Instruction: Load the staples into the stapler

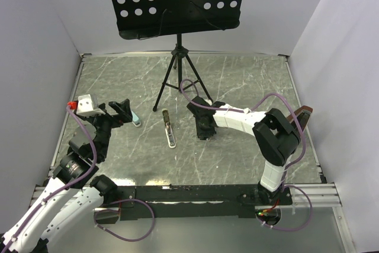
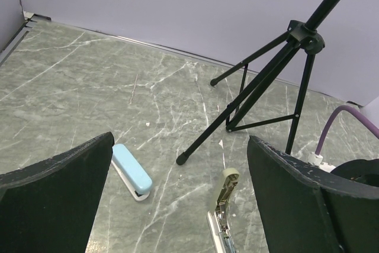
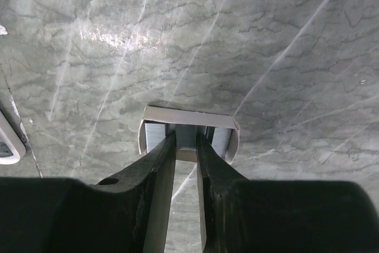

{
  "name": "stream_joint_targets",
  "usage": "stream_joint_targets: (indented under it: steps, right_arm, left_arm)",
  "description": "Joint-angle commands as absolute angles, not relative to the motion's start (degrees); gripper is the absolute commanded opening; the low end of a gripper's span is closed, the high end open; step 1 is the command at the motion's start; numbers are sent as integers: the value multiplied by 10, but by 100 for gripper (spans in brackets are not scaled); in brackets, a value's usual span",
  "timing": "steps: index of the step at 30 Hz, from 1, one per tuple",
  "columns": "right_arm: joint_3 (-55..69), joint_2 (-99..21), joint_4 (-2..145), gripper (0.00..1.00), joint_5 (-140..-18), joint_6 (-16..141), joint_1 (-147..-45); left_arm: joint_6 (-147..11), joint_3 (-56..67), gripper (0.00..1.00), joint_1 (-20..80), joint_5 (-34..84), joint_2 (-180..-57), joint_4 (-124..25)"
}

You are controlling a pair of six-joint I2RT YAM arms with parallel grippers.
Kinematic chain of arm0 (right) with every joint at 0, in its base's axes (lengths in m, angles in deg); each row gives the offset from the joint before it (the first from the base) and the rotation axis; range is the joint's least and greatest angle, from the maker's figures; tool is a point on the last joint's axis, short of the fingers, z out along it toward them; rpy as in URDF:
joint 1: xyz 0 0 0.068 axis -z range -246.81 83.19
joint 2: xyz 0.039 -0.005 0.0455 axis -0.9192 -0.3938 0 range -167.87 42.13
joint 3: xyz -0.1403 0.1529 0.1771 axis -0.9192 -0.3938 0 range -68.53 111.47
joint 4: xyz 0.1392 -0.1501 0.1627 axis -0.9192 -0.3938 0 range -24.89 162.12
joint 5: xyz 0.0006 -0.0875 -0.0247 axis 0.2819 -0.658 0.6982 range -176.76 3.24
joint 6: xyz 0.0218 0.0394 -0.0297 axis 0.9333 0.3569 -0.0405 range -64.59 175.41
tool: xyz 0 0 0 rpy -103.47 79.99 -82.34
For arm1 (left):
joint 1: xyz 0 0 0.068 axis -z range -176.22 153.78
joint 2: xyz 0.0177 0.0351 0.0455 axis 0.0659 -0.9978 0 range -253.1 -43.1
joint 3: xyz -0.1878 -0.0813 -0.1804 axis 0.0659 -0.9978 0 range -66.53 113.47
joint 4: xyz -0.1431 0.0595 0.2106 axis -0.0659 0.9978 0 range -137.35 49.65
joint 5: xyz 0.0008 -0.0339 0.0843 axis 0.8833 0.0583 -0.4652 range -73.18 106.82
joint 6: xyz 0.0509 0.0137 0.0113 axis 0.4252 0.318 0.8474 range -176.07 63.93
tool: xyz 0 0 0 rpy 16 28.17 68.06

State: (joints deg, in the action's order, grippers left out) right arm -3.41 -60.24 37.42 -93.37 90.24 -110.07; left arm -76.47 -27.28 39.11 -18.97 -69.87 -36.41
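Note:
A tiny open cardboard box (image 3: 189,117) lies on the table with silvery-grey staples in it, in the right wrist view. My right gripper (image 3: 186,136) reaches into the box, its fingers shut on the middle strip of staples (image 3: 186,146). In the top view the right gripper (image 1: 204,133) points down and hides the box. The stapler (image 1: 169,128), olive-beige, lies opened out flat at the table's middle, its metal channel (image 2: 220,229) showing. My left gripper (image 1: 121,111) hangs wide open to the left of it, holding nothing.
A light blue stapler (image 2: 131,172) lies shut beside the left gripper (image 2: 177,205), also seen from above as a blue stapler (image 1: 136,121). A black music stand's tripod (image 1: 177,75) stands behind the opened stapler, one foot (image 2: 182,159) near it.

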Motion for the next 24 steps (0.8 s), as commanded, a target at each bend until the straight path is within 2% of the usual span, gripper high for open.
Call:
stream_joint_targets:
  steps: [1,5,12,19,24]
  right_arm:
    - [-32,-609,371,22,-940,902,-1106]
    - [-39,-576,375,17,-943,896,-1106]
    - [-82,-468,442,17,-938,866,-1107]
    - [-168,-351,608,15,-883,782,-1113]
    - [-244,-268,731,16,-827,708,-1118]
  left_arm:
    - [-756,-268,99,389,-180,-701,-384]
    - [-753,-269,100,388,-169,-703,-387]
    - [-747,-272,99,382,-105,-717,-401]
    - [-749,-269,99,381,42,-750,-423]
    - [-810,-270,99,381,163,-776,-437]
